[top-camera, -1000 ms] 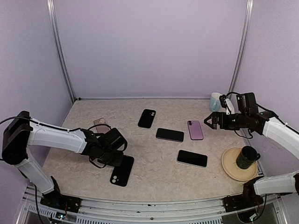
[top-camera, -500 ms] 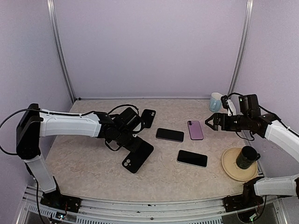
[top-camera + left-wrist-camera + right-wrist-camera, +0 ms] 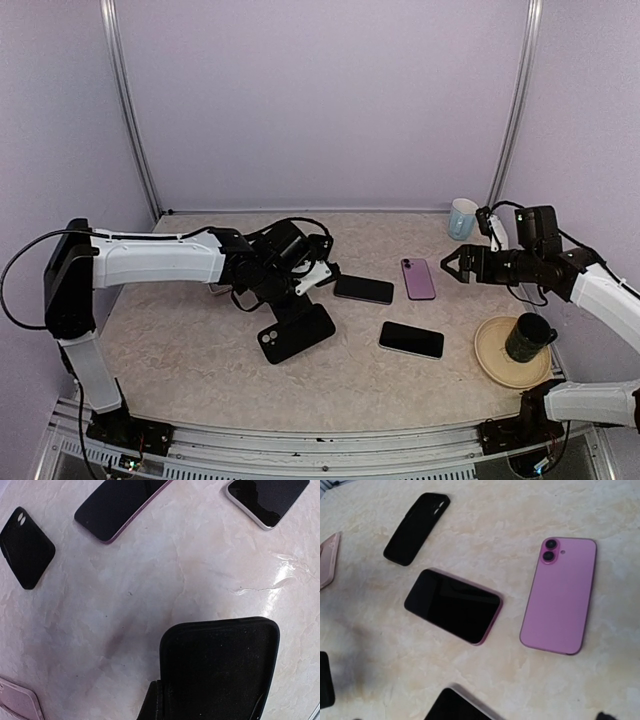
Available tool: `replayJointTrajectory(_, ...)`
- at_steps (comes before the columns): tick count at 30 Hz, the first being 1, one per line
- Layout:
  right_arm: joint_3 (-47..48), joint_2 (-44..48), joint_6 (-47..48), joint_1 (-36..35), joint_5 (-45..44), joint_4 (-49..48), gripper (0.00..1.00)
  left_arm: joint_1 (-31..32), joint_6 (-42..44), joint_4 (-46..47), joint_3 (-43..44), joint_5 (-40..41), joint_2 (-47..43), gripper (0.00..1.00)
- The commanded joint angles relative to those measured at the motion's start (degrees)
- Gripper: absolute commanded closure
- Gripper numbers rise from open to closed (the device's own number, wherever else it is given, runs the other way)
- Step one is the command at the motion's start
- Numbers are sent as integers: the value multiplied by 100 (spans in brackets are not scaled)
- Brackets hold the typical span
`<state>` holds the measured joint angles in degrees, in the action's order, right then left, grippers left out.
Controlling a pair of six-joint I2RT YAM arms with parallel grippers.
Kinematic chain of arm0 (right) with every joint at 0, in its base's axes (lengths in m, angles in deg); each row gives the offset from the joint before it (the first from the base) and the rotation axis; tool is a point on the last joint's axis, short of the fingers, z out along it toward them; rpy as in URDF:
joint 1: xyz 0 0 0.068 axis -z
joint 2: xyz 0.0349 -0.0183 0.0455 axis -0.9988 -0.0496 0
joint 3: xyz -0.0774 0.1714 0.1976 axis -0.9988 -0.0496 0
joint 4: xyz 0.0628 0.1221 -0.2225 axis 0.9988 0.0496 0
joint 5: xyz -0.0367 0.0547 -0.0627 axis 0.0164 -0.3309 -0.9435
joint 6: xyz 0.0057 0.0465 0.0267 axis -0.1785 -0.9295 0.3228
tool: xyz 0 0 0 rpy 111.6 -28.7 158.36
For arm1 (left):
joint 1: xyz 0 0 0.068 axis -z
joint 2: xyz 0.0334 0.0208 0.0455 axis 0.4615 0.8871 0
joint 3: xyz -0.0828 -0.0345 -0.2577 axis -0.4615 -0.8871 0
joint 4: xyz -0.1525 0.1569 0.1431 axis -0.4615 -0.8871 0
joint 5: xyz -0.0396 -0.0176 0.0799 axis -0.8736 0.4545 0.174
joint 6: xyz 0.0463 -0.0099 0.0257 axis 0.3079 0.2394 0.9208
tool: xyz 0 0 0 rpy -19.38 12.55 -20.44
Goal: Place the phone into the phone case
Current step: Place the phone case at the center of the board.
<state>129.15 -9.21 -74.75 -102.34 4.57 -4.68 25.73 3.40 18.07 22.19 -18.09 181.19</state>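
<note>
Right now you have three phones and three cases on the table (image 3: 180, 360). Your left gripper (image 3: 300, 298) is clamped on the far edge of one black case (image 3: 297, 333). That case sits near the middle of the table with its camera cutout toward the near left; you cannot tell whether it touches the surface. The second black case (image 3: 416, 528) lies farther back, partly behind your left arm. A pale pink case (image 3: 327, 562) lies left of that, mostly hidden under the arm in the top view.

Of the phones, the dark phone (image 3: 363, 289) lies screen up just right of the held case. The pink phone (image 3: 418, 278) lies face down to the right of the dark one. The white-edged phone (image 3: 411, 340) lies screen up nearer to you. All three lie apart from each other.

Your right gripper (image 3: 447, 266) hovers just right of the pink phone, its jaws spread wide and holding nothing.

You also have two mugs. A light blue mug (image 3: 462, 217) stands at the far right, and a dark mug (image 3: 527, 337) stands on the one yellow plate (image 3: 500, 368) at the near right.
</note>
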Motion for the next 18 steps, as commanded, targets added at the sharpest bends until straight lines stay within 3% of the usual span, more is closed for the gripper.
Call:
replayJointTrajectory(1,-122,14,-77,-64,48,-23,0,-31,884,-187,484,-390,238,100)
replayJointTrajectory(5,-198,-80,-123,-65,48,-128,0,-91,1268,-383,819,-993,421,100)
replayJointTrajectory(18,-217,-121,-104,-73,67,-132,0,3,1864,-581,1427,-487,1373,100)
